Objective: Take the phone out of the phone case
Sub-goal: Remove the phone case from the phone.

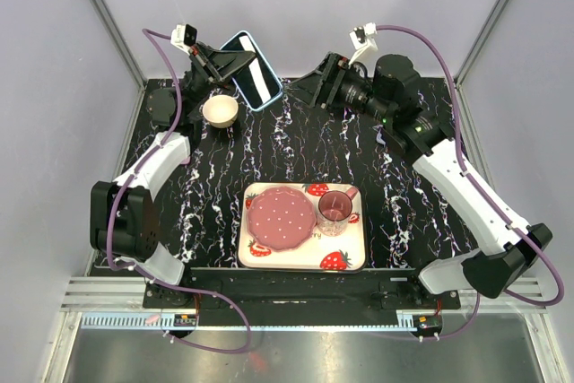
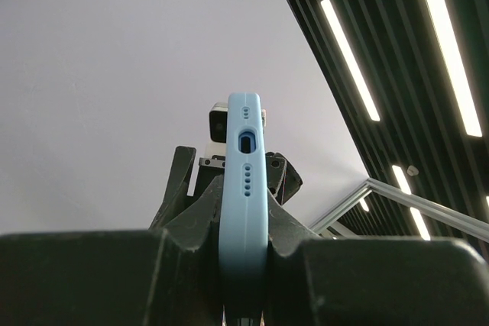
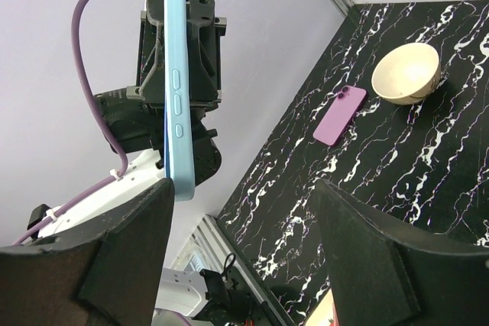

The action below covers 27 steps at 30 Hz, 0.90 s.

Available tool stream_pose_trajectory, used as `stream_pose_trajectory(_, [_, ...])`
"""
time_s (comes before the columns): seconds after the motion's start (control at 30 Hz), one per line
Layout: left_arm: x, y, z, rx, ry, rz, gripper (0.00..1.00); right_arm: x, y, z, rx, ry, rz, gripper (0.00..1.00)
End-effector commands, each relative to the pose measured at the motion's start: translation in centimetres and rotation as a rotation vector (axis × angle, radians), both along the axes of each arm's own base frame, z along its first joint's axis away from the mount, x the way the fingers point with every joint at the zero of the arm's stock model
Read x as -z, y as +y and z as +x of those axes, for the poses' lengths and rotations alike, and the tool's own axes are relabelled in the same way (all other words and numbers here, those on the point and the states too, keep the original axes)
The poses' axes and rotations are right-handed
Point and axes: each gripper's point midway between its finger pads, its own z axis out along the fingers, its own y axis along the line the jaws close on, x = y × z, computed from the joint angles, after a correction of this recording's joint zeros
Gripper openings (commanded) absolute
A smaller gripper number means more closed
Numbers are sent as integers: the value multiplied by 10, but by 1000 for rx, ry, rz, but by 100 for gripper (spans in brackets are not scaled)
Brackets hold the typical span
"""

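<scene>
My left gripper [image 1: 235,67] is shut on the light sky-blue phone case [image 1: 252,71] and holds it in the air at the back left, above the table. In the left wrist view the case [image 2: 244,181] stands edge-on between the jaws [image 2: 243,265], port end up. The side of the case facing the top camera looks dark. My right gripper [image 1: 300,87] is open just right of the case. In the right wrist view its jaws [image 3: 241,250] stand wide apart and the case [image 3: 177,74] hangs just above the left finger. The lilac phone [image 3: 340,115] lies on the table, back up, beside the bowl.
A cream bowl [image 1: 220,110] sits at the back left, also seen in the right wrist view [image 3: 405,72]. A strawberry-print tray [image 1: 296,260] near the front centre holds a pink plate [image 1: 281,219] and a glass [image 1: 334,211]. Grey walls stand on three sides.
</scene>
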Motion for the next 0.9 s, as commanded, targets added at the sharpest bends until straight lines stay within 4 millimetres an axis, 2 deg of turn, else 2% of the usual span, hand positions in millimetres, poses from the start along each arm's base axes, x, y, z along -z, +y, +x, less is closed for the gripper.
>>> stream_pose_trajectory(0.0, [-47, 10, -41, -2, -163, -64, 0, 10, 4, 4, 21, -1, -46, 78])
stream_pose_trajectory(0.23, [-53, 11, -46, -2, -179, -65, 0, 22, 10, 5, 65, 17, -138, 77])
stream_pose_trajectory(0.43, [-61, 12, -52, -1, -197, -69, 0, 54, 1, 23, 187, 113, -287, 76])
stream_pose_trajectory(0.73, [-72, 14, -61, 19, -219, -90, 0, 96, 15, 40, 176, 187, -372, 76])
stream_pose_trajectory(0.87, [-73, 15, -63, 30, -217, -99, 0, 121, 18, 56, 211, 211, -425, 76])
